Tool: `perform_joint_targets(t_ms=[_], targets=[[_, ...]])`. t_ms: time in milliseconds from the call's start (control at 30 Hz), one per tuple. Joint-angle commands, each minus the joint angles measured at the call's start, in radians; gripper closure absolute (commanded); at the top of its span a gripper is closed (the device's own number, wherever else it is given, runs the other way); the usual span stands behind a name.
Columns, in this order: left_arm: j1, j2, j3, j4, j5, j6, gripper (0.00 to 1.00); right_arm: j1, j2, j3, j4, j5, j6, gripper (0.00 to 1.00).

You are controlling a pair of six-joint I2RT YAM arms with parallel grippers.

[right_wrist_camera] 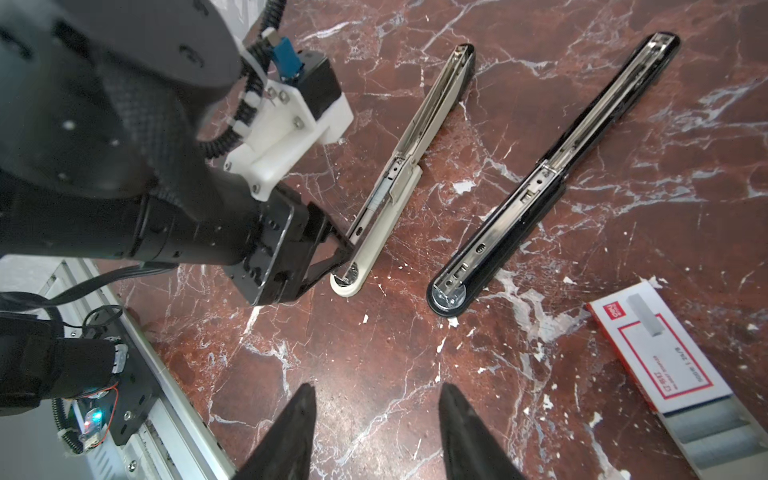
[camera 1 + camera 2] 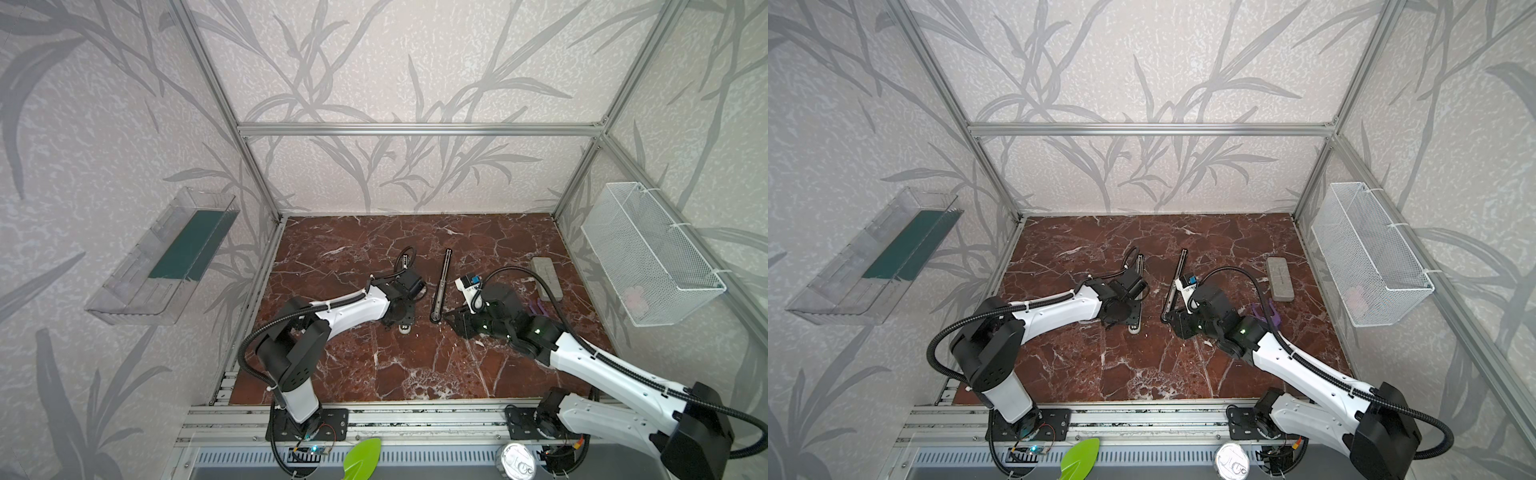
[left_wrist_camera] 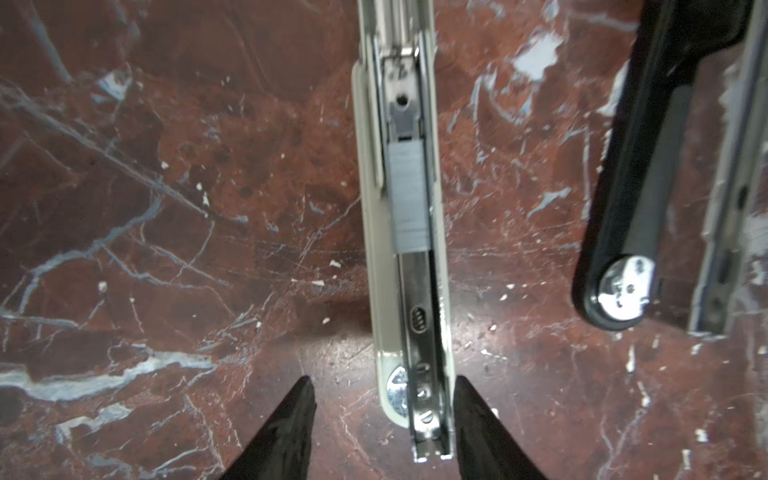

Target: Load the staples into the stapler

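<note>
Two staplers lie folded open on the marble: a cream stapler [image 3: 399, 257] [image 1: 386, 178] and a black stapler [image 2: 442, 286] [image 2: 1175, 282] [image 1: 540, 187]. A grey strip [image 3: 409, 195] sits in the cream one's metal channel. My left gripper [image 3: 383, 380] [image 1: 345, 257] is open, straddling the cream stapler's near end; one finger [image 3: 473, 415] is against it, the other stands apart. The staples [image 1: 665, 365], a white box with red print and its grey inner tray slid partly out, lie beside my right gripper [image 1: 376, 388], which is open over bare marble. The right arm hides the box in both top views.
A long grey block [image 2: 548, 276] [image 2: 1280, 277] and a purple stick [image 2: 1264, 313] lie right of the right arm. A wire basket [image 2: 648, 253] hangs on the right wall and a clear shelf [image 2: 166, 257] on the left. A green scoop [image 2: 363, 457] and a can [image 2: 517, 459] sit below the front rail.
</note>
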Motion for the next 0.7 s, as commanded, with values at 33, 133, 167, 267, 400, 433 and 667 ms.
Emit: perform_joint_targets(t_ms=[33, 133, 167, 267, 400, 433, 667], targets=[[0.001, -0.020, -0.054, -0.028, -0.035, -0.028, 0.47, -0.013, 0.050, 0.061, 0.028, -0.017, -0.002, 0.50], [0.004, -0.046, -0.083, -0.041, -0.067, -0.035, 0.48, -0.018, 0.085, 0.082, 0.039, -0.029, -0.009, 0.50], [0.007, -0.054, -0.090, -0.055, -0.092, -0.042, 0.49, -0.020, 0.099, 0.087, 0.046, -0.032, -0.010, 0.50], [0.033, -0.085, -0.114, -0.068, -0.136, -0.036, 0.49, -0.032, 0.153, 0.106, 0.055, -0.047, 0.000, 0.51], [0.108, -0.118, -0.145, -0.061, -0.148, -0.015, 0.49, -0.052, 0.258, 0.170, 0.027, -0.054, 0.010, 0.52], [0.126, -0.121, -0.146, -0.063, -0.152, -0.010, 0.49, -0.055, 0.280, 0.190, 0.014, -0.051, 0.010, 0.52], [0.140, -0.193, -0.110, -0.056, -0.139, 0.055, 0.49, -0.110, 0.343, 0.263, -0.029, -0.072, 0.020, 0.52]])
